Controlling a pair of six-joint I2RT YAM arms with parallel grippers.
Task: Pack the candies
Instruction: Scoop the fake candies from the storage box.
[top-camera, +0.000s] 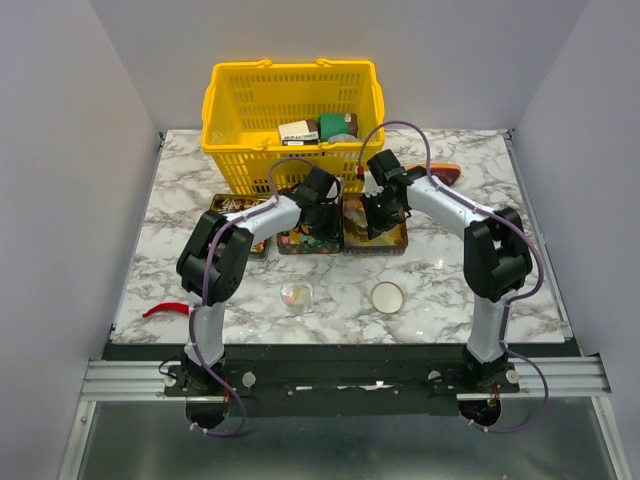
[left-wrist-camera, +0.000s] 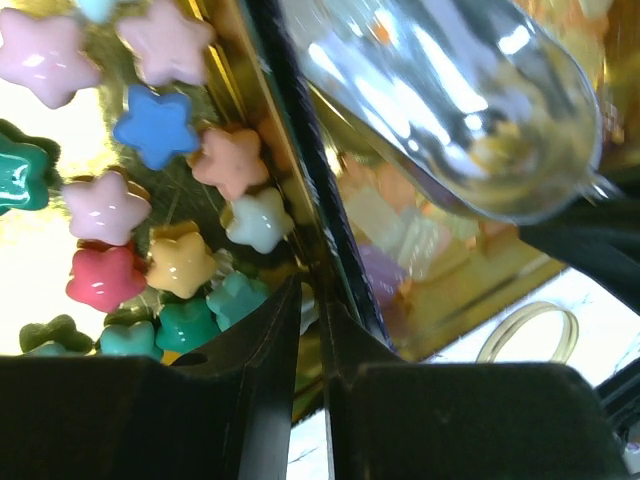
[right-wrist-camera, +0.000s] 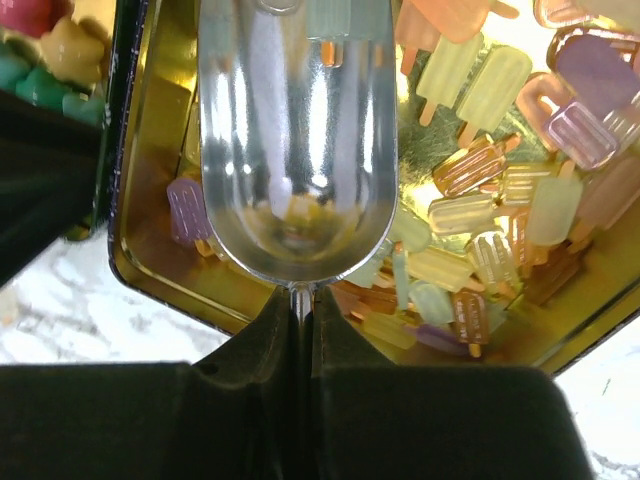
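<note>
**Two grips, side by side**

The rail (top-camera: 340, 380) carrying both arm bases is running along the near edge of the counter (top-camera: 450, 290). A yellow basket (top-camera: 230, 120) is standing at the middle of the far edge. Just in front of it, a left tin (top-camera: 222, 203), a middle tin (top-camera: 308, 251) and a right tin (top-camera: 375, 248) are sitting open in a row. The left arm (top-camera: 215, 255) and right arm (top-camera: 495, 255) are both reaching in over that row.

The left jaws are standing almost closed, their fingers (left-wrist-camera: 250, 400) pinching the middle tin by the wall next to the right tin. The right jaws are clamping on the thin handle of a metal scoop (right-wrist-camera: 295, 130), whose bowl is hanging inside the right tin.

A clear cup (top-camera: 297, 295) and a round lid (top-camera: 387, 296) are sitting apart toward the near edge.

Star candies (left-wrist-camera: 155, 125) are lying in the middle tin. Popsicle gummies (right-wrist-camera: 470, 170) are filling the right tin beneath and beside the scoop.
</note>
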